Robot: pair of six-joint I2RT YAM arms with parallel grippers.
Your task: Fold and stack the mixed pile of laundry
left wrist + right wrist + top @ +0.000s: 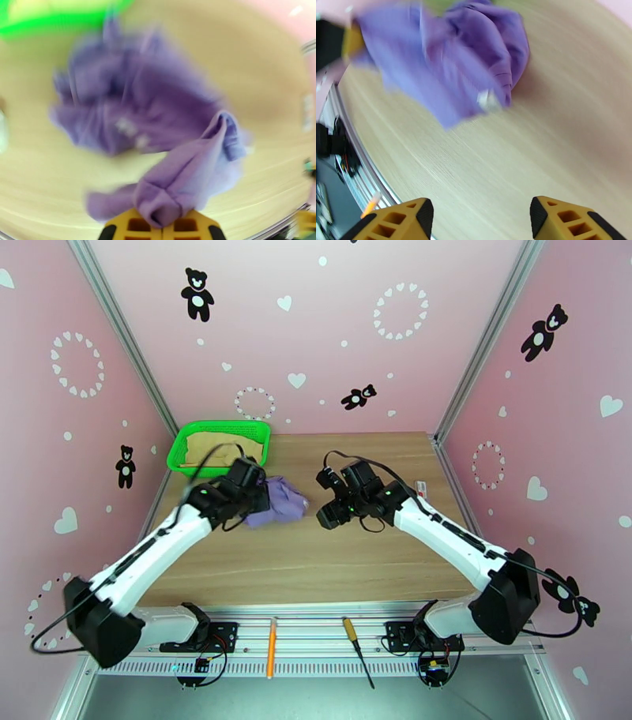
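The lavender-purple shirt [278,503] lies crumpled on the wooden table [332,564], left of centre. My left gripper [254,491] sits at the shirt's left edge. In the left wrist view its yellow fingers [130,227] are shut on a fold of the purple shirt [173,185], and the shirt's pale print [132,132] shows further out. The tan-beige garment [223,447] lies inside the green basket. My right gripper [325,496] hovers just right of the shirt, open and empty. The right wrist view shows its fingers [407,219] spread wide, with the purple shirt [450,63] ahead.
The green mesh basket [182,447] stands at the table's back left corner. A small white item [420,489] lies near the right edge. An orange pencil [271,646] and a screwdriver [357,650] rest on the metal rail in front of the table.
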